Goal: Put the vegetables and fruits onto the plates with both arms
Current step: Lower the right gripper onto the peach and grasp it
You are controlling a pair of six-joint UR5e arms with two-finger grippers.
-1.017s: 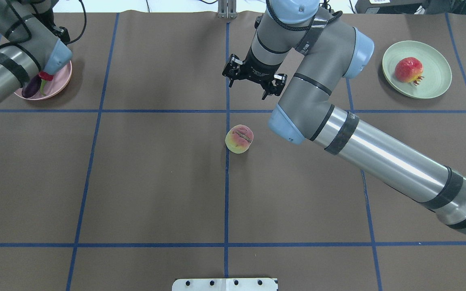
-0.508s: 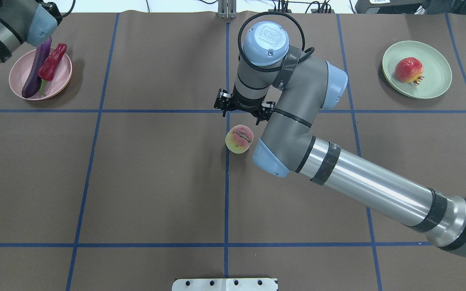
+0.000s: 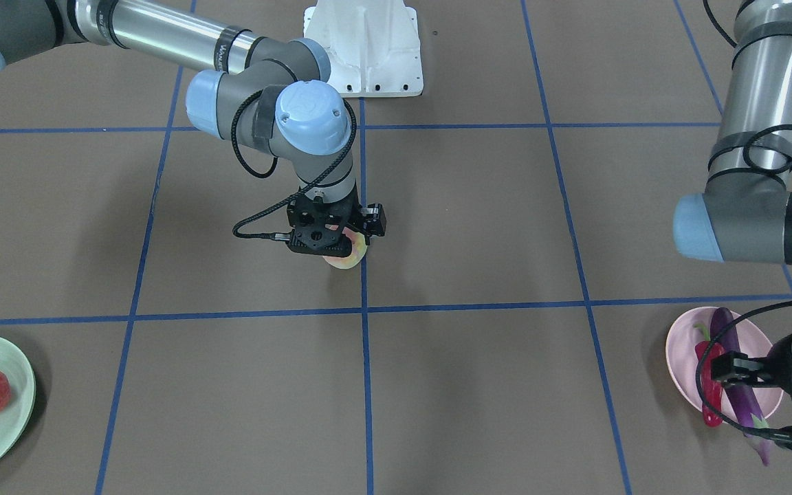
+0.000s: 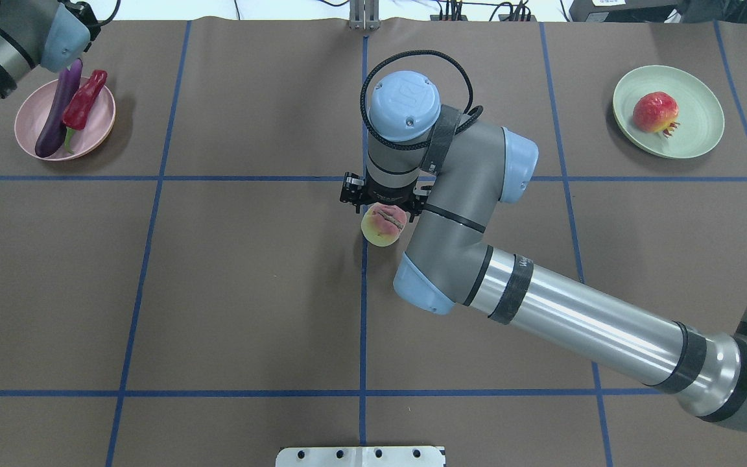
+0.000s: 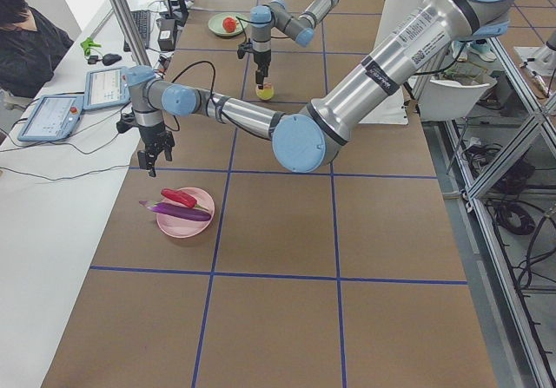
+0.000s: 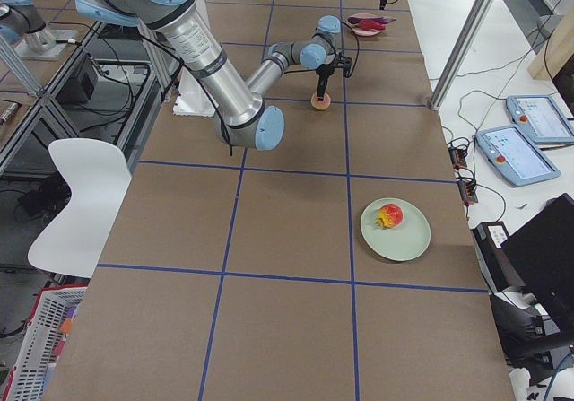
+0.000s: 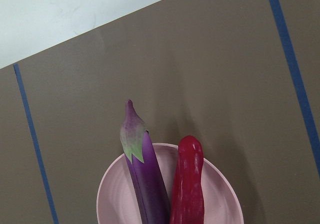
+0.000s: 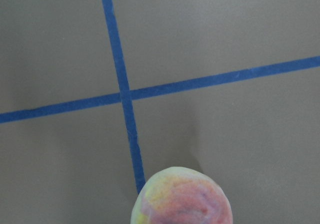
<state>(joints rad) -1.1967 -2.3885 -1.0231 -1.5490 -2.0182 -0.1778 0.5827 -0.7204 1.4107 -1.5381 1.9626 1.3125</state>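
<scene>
Moved: since half a second ago the right gripper (image 4: 384, 199) has slid down the overhead frame, from just above the peach (image 4: 383, 227) to directly over its upper half. The peach itself has not shifted.
Peach, place: centre of the overhead frame, on the brown table (image 4: 250, 292). It touches the vertical blue tape line (image 4: 362, 311) just below that line's crossing with a horizontal one.
Peach, heading: it is near-round, so it has no real long axis. Its dark crease runs from upper left to lower right in the overhead view, with the yellow side toward the lower left.
Right gripper, state: the fingers are spread, one on either side of the fruit, and no contact can be made out.
Step in hand: closing on the peach, by judgement.
Doing it well: the jaws should be centred across the widest part and sunk until the pads sit at mid-height. A gentle close would stop the round toy squirting out, and a straight lift should come before any swing.
Likely goal: the mint plate (image 4: 698, 139) at upper right, which holds the pomegranate (image 4: 654, 111) and has bare room to its right.
Pink plate (image 4: 98, 133): at upper left, carrying the eggplant (image 4: 56, 123) and chili (image 4: 83, 100) side by side. Both slant from lower left to upper right, and the eggplant's stem end overhangs the upper rim.
Left gripper (image 5: 155, 152): near the pink plate and apart from it. Its fingers are spread.
</scene>
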